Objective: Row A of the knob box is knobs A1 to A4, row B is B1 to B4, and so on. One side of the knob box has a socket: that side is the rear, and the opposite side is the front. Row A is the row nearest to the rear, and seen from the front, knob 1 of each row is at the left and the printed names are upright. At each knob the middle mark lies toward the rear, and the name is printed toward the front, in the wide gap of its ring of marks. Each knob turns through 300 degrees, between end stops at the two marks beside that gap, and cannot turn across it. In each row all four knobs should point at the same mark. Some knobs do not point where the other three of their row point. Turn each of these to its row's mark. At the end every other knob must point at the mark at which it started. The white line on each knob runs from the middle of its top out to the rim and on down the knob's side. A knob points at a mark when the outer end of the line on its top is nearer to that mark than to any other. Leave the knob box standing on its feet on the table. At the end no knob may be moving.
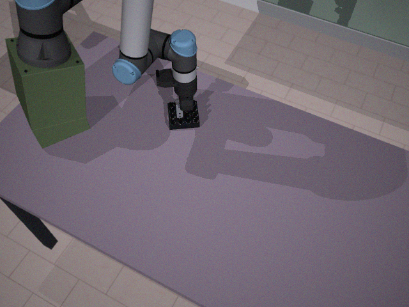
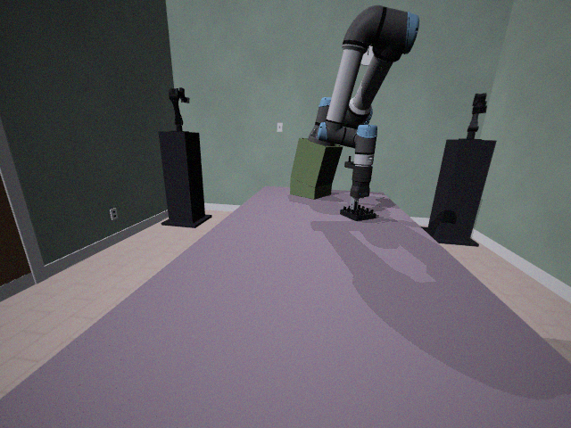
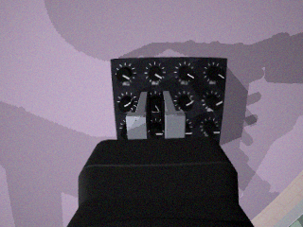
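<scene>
While the hand (image 1: 186,105) (image 2: 354,204) (image 3: 155,103) stood part-closed astride what was prob. B2 (image 3: 155,102), contact unclear, the knob box (image 1: 184,126) (image 2: 357,217) (image 3: 170,61) sat on the bench (image 1: 231,231) (image 2: 277,299) (image 3: 24,71). Best approach: confirm grip, then twist slowly CCW approx. to the row's upper-right heading, wrist centred, clear of adj. knobs. Row C was partly blocked, any row beyond it hidden, and the labels were too blurry to read.
</scene>
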`<state>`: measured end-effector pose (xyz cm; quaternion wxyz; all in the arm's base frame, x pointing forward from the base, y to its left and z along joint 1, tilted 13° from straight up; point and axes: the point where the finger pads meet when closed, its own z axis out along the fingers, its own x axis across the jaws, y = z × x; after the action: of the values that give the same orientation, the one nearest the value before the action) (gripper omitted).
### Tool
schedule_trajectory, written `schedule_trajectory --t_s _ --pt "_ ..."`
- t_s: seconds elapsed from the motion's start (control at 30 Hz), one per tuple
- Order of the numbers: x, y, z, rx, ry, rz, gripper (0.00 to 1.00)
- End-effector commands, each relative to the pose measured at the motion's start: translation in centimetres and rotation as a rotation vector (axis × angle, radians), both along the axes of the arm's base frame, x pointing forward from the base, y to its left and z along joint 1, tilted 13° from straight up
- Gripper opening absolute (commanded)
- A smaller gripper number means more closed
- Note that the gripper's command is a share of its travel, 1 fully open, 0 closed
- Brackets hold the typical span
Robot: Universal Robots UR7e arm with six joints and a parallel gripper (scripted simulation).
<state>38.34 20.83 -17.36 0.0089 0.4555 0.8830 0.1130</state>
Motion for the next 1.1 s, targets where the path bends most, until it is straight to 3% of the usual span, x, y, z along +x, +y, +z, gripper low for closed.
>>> schedule_trajectory --t_s 0.0,0.67,1.07 --pt "0.04 0.0 0.04 -0.002 -0.004 0.015 0.3" --pt "0.04 0.0 0.04 -0.019 -0.033 0.16 0.3" --pt "0.04 0.0 0.04 -0.043 -0.071 0.355 0.3"
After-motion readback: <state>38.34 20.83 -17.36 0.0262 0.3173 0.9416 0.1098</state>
